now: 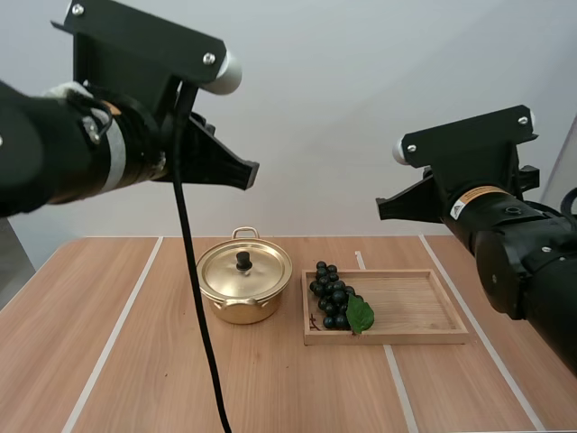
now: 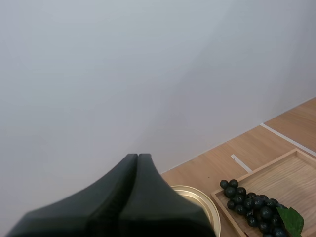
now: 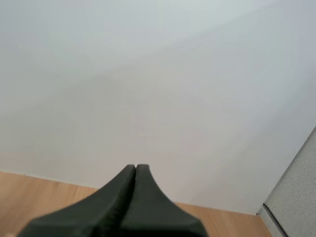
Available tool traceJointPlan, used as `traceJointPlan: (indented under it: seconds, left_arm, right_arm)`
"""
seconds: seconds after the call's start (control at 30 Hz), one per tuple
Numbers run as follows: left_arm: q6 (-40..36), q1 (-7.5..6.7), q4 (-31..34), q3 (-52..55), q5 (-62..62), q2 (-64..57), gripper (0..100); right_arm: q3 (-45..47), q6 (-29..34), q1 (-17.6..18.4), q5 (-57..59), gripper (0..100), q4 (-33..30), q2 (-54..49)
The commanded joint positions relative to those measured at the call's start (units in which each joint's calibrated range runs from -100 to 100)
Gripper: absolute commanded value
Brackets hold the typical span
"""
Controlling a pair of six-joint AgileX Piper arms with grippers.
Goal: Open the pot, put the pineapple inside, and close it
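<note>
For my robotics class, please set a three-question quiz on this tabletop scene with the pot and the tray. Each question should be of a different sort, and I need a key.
1. True or false: the lid sits on the pot.
2. Multiple choice: which fruit lies in the wooden tray? A, a pineapple; B, grapes; C, a banana.
3. Fill in: the left gripper and the right gripper both hang above the table with fingers ____.

Key: 1 true; 2 B; 3 shut.
</note>
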Motion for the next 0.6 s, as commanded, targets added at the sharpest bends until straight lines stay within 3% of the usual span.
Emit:
traceJointPlan:
  seconds: [0.0, 0.23, 0.4, 0.57]
  left_arm:
    - [-0.87, 0.04, -0.55, 4.24, -2.01, -1.82, 0]
    - [-1.42, 0.15, 1.22, 12.89, -6.64, -7.09, 0]
    - [-3.56, 2.29, 4.5, 16.66, -10.15, -17.04, 0]
    - [-3.56, 0.76, 7.38, 17.46, -14.17, -18.03, 0]
  right_arm:
    - [0.68, 0.62, -0.85, 0.87, 0, 0.95, -0.86]
    - [0.68, 0.62, -1.01, 6.26, 0, 1.87, -1.62]
    - [0.68, 0.51, -1.01, 20.22, 0, -0.57, -3.3]
    - [0.68, 0.51, -1.01, 28.27, 0, -2.73, -4.27]
